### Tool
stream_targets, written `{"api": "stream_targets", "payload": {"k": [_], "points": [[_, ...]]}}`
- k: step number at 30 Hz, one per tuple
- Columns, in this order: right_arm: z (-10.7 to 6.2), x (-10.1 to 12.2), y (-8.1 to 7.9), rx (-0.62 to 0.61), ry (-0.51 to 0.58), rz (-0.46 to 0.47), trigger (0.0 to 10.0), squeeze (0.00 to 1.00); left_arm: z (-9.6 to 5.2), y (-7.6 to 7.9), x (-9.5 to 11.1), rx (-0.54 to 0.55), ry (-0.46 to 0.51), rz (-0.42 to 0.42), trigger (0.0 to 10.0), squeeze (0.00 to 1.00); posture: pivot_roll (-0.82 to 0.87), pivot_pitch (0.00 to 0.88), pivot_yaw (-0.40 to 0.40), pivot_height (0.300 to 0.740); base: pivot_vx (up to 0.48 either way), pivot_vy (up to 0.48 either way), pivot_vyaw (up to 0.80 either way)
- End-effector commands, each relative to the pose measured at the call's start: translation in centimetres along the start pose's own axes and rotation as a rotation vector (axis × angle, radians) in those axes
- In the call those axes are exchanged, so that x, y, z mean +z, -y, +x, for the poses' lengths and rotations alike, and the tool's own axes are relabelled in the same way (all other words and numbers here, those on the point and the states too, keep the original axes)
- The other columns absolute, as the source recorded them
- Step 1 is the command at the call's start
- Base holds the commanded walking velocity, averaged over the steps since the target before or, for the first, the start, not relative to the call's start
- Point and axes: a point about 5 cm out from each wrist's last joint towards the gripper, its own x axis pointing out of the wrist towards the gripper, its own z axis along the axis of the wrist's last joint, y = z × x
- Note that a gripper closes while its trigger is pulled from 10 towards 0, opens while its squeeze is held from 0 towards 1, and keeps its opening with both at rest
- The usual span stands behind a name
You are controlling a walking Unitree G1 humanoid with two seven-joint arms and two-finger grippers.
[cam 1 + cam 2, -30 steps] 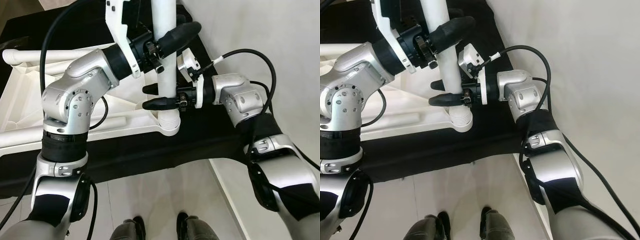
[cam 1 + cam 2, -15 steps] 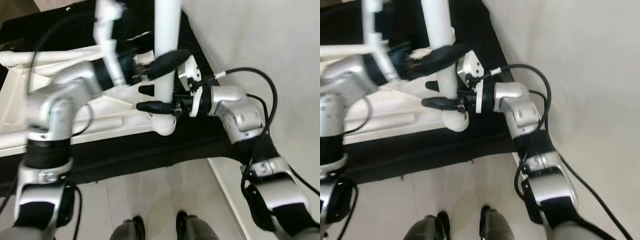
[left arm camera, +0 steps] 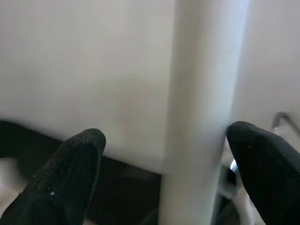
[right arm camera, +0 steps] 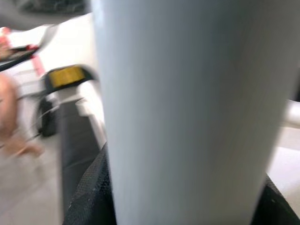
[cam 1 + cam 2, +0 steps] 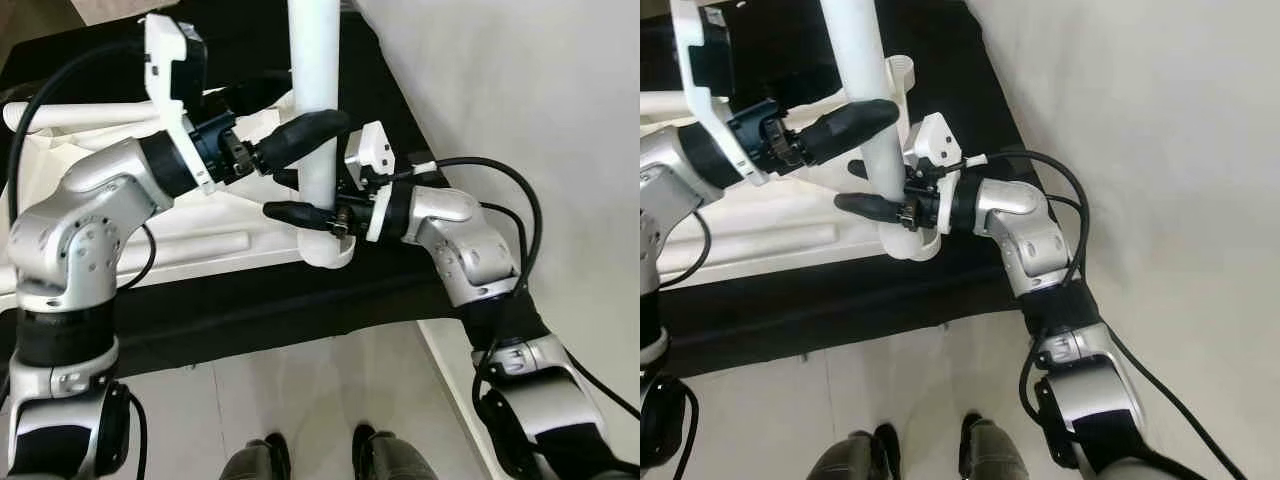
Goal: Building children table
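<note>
Right end effector [image 5: 303, 197] grips white leg [image 5: 314, 90].

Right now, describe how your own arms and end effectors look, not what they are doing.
Both arms are silver metal with rounded joint housings and black bands between segments. A black cable loops along each. The left end effector and the right end effector each have two long black fingers with a slightly textured surface. A white bracket sits at each wrist.

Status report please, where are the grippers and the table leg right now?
Right gripper shut on white leg, low near corner socket. Left gripper open around leg, higher up. Leg upright. Nothing blocking.
</note>
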Motion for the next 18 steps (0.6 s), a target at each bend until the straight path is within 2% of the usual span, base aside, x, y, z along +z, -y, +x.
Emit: {"api": "stream_targets", "payload": {"k": [1,5,7,8,9,10,11,13,14,15,16,17,18], "points": [[-1.6,-0.1,1.0,-0.088,0.032,0.016,0.0,0.0,-3.3,-3.0,1.4,0.269,0.016,0.059,10.0,0.0,-0.07,0.305,0.056,0.74,0.0,0.0,0.0],[-2.1,0.3,1.7,-0.133,0.049,0.025,0.0,0.0,-4.1,-3.2,2.5,0.335,0.059,0.061,10.0,0.0,-0.07,0.307,0.053,0.74,0.0,0.0,0.0],[-2.5,0.8,2.4,-0.165,0.073,0.04,0.0,0.0,-4.6,-3.1,4.0,0.364,0.137,0.025,10.0,0.0,-0.07,0.307,0.053,0.74,0.0,0.0,0.0],[-2.8,1.0,2.6,-0.172,0.085,0.041,0.0,0.0,-4.6,-2.5,4.6,0.334,0.171,-0.014,10.0,0.0,-0.06,0.309,0.048,0.74,0.0,0.0,0.0],[-2.8,1.0,2.6,-0.172,0.085,0.041,0.0,0.0,-4.6,-2.5,4.6,0.334,0.171,-0.014,10.0,0.0,-0.06,0.309,0.048,0.74,0.0,0.0,0.0],[-3.0,1.3,2.7,-0.16,0.096,0.041,0.0,0.0,-4.5,-1.6,4.6,0.271,0.182,-0.052,10.0,0.0,-0.06,0.31,0.048,0.74,0.0,0.0,0.0],[-3.0,1.3,2.7,-0.16,0.096,0.041,0.0,0.0,-4.5,-1.6,4.6,0.271,0.182,-0.052,10.0,0.0,-0.06,0.31,0.048,0.74,0.0,0.0,0.0],[-3.2,1.7,2.5,-0.116,0.107,0.03,0.0,0.0,-4.3,0.9,3.2,0.119,0.131,-0.11,10.0,0.0,-0.06,0.311,0.048,0.74,0.0,0.0,0.0],[-3.2,1.8,2.2,-0.075,0.106,0.022,0.0,0.0,-4.3,2.3,1.7,0.058,0.077,-0.147,10.0,0.0,-0.06,0.312,0.049,0.74,0.0,0.0,0.0],[-3.2,1.8,2.2,-0.075,0.106,0.022,0.0,0.0,-4.3,2.3,1.7,0.058,0.077,-0.147,10.0,0.0,-0.06,0.312,0.049,0.74,0.0,0.0,0.0],[-3.3,1.9,1.7,-0.004,0.097,0.006,0.0,0.0,-4.8,5.1,-1.7,-0.021,-0.053,-0.202,10.0,0.0,-0.06,0.313,0.05,0.74,0.0,0.0,0.0],[-3.3,1.9,1.7,-0.004,0.097,0.006,0.0,0.0,-4.8,5.1,-1.7,-0.021,-0.053,-0.202,10.0,0.0,-0.06,0.313,0.05,0.74,0.0,0.0,0.0],[-3.3,1.9,1.5,0.022,0.095,0.005,0.0,0.0,-5.1,6.2,-2.9,-0.042,-0.101,-0.221,10.0,0.0,-0.06,0.315,0.054,0.74,0.0,0.0,0.0]]}}
